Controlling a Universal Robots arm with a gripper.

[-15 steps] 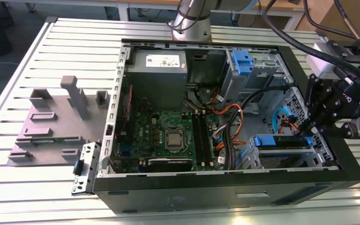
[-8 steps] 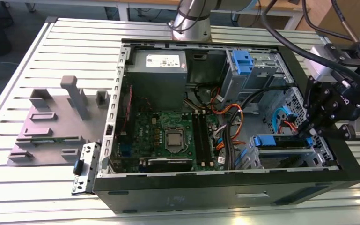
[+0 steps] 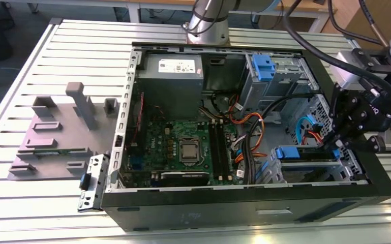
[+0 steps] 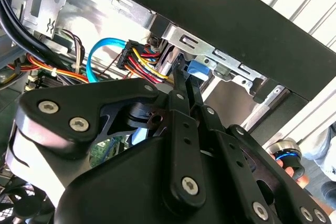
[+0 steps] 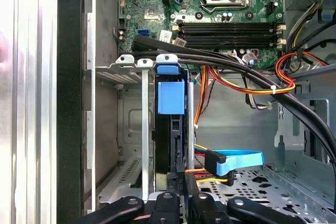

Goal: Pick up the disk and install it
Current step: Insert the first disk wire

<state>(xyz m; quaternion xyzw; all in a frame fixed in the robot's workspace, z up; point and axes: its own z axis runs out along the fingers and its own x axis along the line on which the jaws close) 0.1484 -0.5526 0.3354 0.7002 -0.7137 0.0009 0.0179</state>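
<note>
Disk [image 5: 169, 129] sits edge-on in the drive cage [image 5: 137, 129] at the computer case's [image 3: 249, 201] front corner, its blue handle [image 5: 171, 97] facing the motherboard [image 5: 210, 3]. Your gripper [image 5: 182, 195] hangs over the disk's far edge, fingers [image 4: 184, 90] pinched nearly together; whether they grip it, you cannot tell.

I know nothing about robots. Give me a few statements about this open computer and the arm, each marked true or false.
1. The computer case lies on its side with its panel off. True.
2. The disk lies outside on the slatted table. False: it sits edge-up in the drive cage.
3. The gripper hovers over the grey fixture. False: it is at the drive cage.
4. The processor socket has no cooler on it. True.
</note>
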